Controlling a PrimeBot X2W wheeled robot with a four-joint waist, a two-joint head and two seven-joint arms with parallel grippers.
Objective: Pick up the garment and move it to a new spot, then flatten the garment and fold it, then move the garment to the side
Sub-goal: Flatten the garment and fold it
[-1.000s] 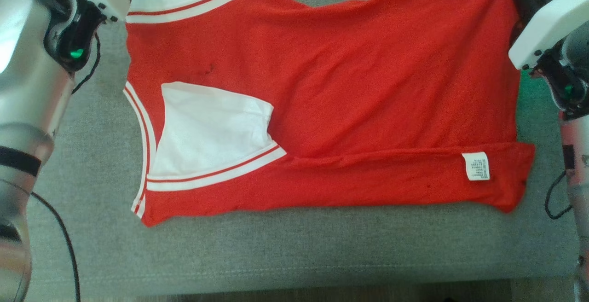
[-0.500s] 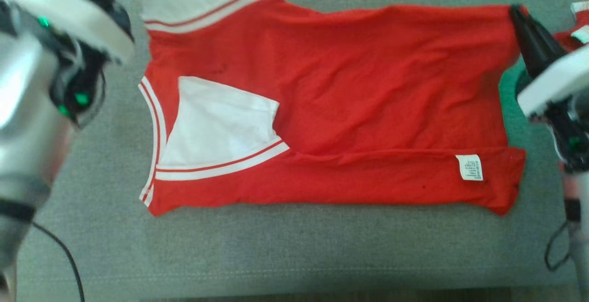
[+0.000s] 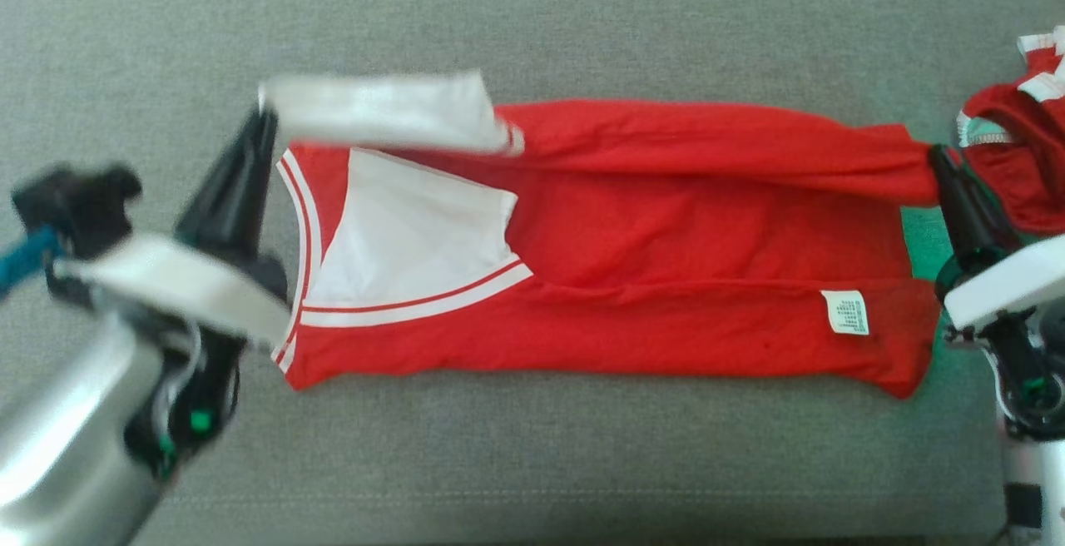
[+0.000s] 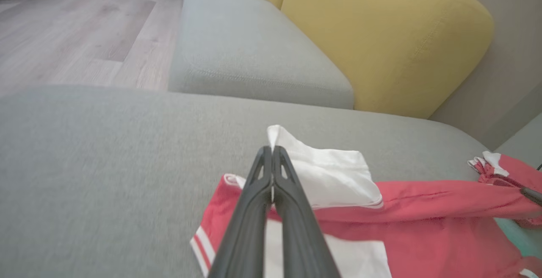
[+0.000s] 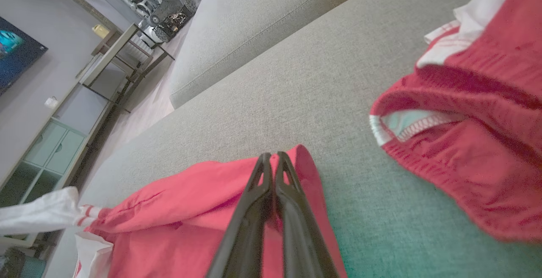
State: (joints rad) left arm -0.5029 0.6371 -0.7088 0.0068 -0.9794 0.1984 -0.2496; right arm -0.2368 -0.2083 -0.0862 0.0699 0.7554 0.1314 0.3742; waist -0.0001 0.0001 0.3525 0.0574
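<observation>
Right claw [image 5: 271, 155] (clamped tight) pinches the red garment [image 5: 190, 206] edge.

Grey sofa [image 3: 582, 13], yellow cushion [image 4: 381, 36]

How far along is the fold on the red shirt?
Done: the shirt lies flat on the grey cushion, near edge already folded over, label up. In hand: left gripper pinches the white sleeve, right gripper the red hem, far edge lifted. Left: lay that fold down, then move it aside.
</observation>
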